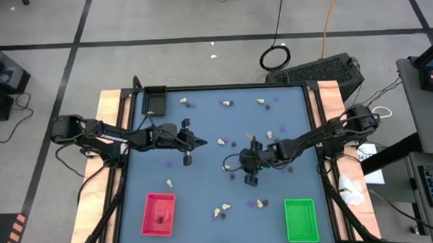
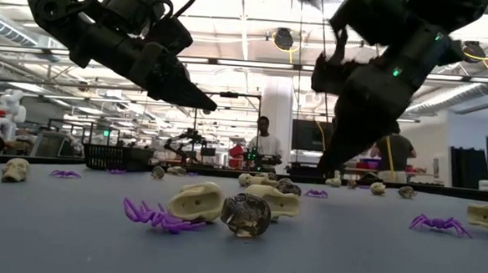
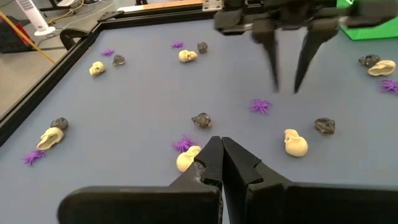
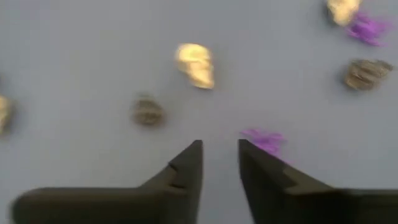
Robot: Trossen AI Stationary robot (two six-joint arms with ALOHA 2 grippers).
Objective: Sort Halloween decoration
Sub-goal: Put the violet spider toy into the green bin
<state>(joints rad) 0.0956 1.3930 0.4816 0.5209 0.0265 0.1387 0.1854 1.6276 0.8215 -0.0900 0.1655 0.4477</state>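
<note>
The decorations lie scattered on the grey-blue mat: cream skulls (image 3: pixel 296 143), dark lumps (image 3: pixel 201 120) and flat purple spiders (image 3: pixel 260 106). One dark lump (image 1: pixel 160 219) sits in the red tray. My left gripper (image 1: pixel 201 143) hovers shut over the mat's middle left, just short of a cream skull (image 3: pixel 186 158) and a purple spider (image 3: pixel 182 145). My right gripper (image 1: pixel 250 180) is open and points down over the mat's middle. In the right wrist view (image 4: pixel 221 155) its fingers stand above bare mat, with a purple spider (image 4: pixel 264 140) beside one fingertip.
The red tray (image 1: pixel 149 225) sits near the mat's near-left corner, the green tray (image 1: pixel 302 236) near-right, the black tray (image 1: pixel 155 109) far-left. A raised dark rim (image 3: pixel 37 93) borders the mat. The two grippers stand close together over the middle. People stand in the room beyond.
</note>
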